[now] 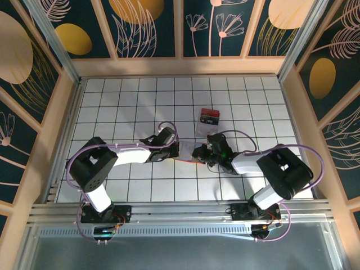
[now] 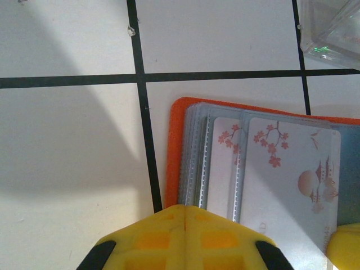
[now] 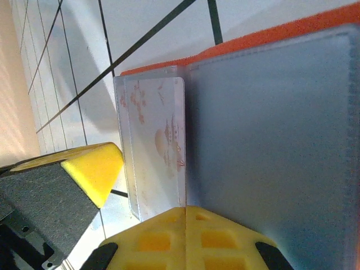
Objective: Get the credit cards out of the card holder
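— What could go wrong here, taken from the left?

— The yellow-padded left gripper (image 2: 184,212) is set at the left end of the flat orange-red folding card holder (image 2: 175,140), with its jaws pressed together. Whether a sleeve edge is nipped between them cannot be told. If the holder is not truly pinned there, it is likely to be dragged across the white tiled table (image 2: 67,169) once a card is pulled.

— And at the holder's right end?

— The yellow-padded right gripper (image 3: 184,212) is clenched too, at the foot of a raised clear sleeve. It cannot be told whether sleeve, card or nothing is caught. If sleeve and card are pinched together, the card would not slide out and the whole leaf would be tugged, perhaps torn. Both grippers are crowded over the holder, so a knock between them is to be feared.

— What is held in what?

— The holder is laid open between the grippers, blue-grey inside with an orange rim. Stacked sleeves are seen at its left edge. At least two pale plastic cards printed with red blossom and a pagoda (image 2: 292,169) are lodged in them, so the task is judged under way but unfinished. Beyond the holder, near but apart, a clear plastic box (image 1: 209,119) with red and black contents is stood. It is not to be mistaken for the holder.
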Motion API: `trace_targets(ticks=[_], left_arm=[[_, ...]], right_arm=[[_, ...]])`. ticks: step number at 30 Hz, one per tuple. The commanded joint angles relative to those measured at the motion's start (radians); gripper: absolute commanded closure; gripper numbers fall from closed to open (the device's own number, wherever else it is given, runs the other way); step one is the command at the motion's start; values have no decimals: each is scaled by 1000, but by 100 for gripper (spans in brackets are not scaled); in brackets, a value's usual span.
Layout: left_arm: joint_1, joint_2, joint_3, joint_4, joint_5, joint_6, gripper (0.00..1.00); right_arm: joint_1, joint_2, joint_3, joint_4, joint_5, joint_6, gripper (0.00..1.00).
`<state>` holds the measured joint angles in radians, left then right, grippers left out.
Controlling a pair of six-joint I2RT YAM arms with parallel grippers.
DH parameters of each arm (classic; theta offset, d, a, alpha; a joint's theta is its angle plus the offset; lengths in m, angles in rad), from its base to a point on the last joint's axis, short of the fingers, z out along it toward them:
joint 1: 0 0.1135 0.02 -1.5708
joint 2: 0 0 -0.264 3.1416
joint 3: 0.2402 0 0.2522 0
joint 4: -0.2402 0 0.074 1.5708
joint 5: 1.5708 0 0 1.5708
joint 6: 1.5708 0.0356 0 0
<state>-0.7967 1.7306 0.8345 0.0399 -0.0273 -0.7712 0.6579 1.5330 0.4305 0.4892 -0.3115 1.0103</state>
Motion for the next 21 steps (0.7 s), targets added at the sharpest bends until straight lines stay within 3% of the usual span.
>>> trace_targets(ticks=[1,9,21], left_arm=[[6,-40,-7,-86,9,21,94],[7,-122,-3,-4,3,85,81],[7,59,68,32,83,157,90]], right_arm=[[-8,31,17,-23,-11,-34,100],[-11,36,64,-98,-14,-96,100],[-24,48,102,-145,-21,-142,100]])
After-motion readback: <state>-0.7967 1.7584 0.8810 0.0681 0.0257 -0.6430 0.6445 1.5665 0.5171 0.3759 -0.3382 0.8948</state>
